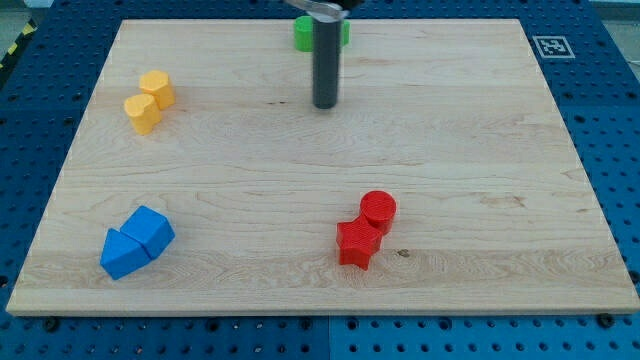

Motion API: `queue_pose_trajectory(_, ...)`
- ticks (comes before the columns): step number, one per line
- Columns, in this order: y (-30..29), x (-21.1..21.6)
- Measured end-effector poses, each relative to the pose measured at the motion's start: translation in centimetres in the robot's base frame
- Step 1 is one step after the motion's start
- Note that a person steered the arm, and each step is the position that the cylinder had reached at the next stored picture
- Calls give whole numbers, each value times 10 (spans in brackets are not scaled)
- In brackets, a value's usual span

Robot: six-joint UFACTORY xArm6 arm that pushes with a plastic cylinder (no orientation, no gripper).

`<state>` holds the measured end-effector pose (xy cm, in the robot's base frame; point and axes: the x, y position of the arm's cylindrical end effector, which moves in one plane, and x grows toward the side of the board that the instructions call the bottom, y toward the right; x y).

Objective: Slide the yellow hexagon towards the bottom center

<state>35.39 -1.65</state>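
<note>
No jaws, just tip (323,104), touching nothing, well right of yellow hexagon (157,88), just below green blocks (303,34).

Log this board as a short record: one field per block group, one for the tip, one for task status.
tip: my tip rests on the wooden board, upper centre, touching no block
yellow blocks: two, close together, upper left; which is the hexagon is unclear
green blocks: two, top edge, partly hidden behind the rod
blue blocks: two, touching, lower left
red blocks: cylinder and star-like block, bottom centre-right
task status: yellow blocks not yet near bottom centre
</note>
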Motion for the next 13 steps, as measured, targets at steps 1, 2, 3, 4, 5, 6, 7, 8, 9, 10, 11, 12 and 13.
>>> queue_pose_trajectory(1, -16, -18)
queue_pose_trajectory(2, -36, -38)
queue_pose_trajectory(3, -101, -76)
queue_pose_trajectory(4, -176, -87)
queue_pose_trajectory(5, -236, -76)
queue_pose_trajectory(6, -245, -45)
queue_pose_trajectory(7, -246, -20)
queue_pose_trajectory(8, -246, -21)
queue_pose_trajectory(9, -239, -22)
queue_pose_trajectory(10, -223, -11)
queue_pose_trajectory(11, -192, -4)
queue_pose_trajectory(12, -155, -3)
queue_pose_trajectory(13, -122, -3)
